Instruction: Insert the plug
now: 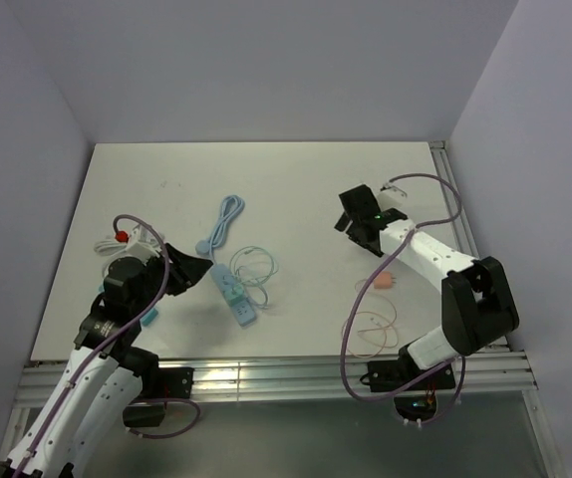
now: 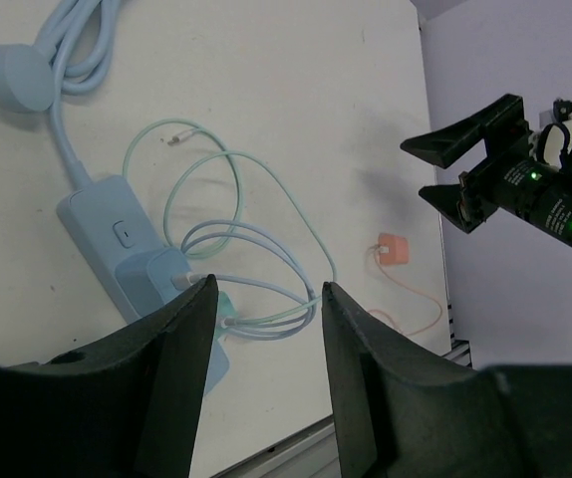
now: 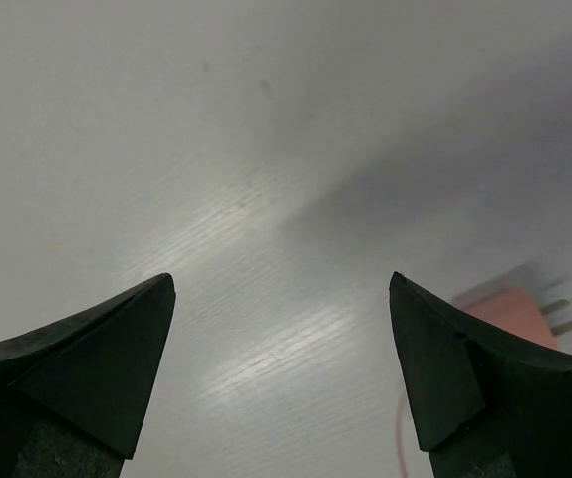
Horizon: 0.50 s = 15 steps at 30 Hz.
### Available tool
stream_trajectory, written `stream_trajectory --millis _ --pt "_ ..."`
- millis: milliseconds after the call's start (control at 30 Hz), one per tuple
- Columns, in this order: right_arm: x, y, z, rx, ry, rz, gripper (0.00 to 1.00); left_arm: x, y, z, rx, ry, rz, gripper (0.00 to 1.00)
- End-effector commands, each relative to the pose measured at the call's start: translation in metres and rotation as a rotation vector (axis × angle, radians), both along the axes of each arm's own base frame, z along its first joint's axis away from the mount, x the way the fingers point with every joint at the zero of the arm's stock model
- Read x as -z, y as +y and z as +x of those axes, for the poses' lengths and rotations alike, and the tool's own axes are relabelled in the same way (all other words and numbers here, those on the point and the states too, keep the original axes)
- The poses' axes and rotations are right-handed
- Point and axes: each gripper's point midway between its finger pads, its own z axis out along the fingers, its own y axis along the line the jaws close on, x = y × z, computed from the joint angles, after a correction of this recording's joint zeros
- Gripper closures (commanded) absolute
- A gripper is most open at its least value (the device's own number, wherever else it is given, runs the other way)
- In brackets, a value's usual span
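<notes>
Spread wide and empty, the right gripper (image 3: 281,284) is held over the white table (image 3: 266,149), with the pink plug (image 3: 513,311) lying by its right finger, prongs pointed away from the gap. The left gripper (image 2: 268,289) is likewise open and empty, hung by one end of the blue power strip (image 2: 102,214), where a small blue charger (image 2: 156,274) is already seated.

The pickup is judged to be the step in hand: the plug should be centred between the jaws and gripped across its body — prongs left clear, thin cord (image 1: 371,324) unsnagged.

Counted — two grippers, one strip, one pink plug, one blue wall plug (image 2: 12,80).
</notes>
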Motion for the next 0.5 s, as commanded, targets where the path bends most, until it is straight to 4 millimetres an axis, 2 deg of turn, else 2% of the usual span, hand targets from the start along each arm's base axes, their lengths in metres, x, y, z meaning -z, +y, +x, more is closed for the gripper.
stream_trajectory --millis 0,100,200,467 --pt "0.015 -0.045 -0.026 0.220 0.046 0.031 0.06 -0.021 -0.001 0.007 0.009 -0.067 0.005 0.48" --pt "0.028 -0.066 -0.037 0.348 0.067 0.087 0.06 -0.017 -0.004 0.009 0.024 -0.057 0.005 0.48" --pt "0.034 -0.073 -0.047 0.417 0.070 0.091 0.07 -0.017 -0.005 0.008 0.026 -0.062 0.000 0.48" --pt "0.048 -0.067 -0.068 0.480 0.145 0.149 0.04 -0.020 -0.001 0.003 0.013 -0.075 0.001 0.47"
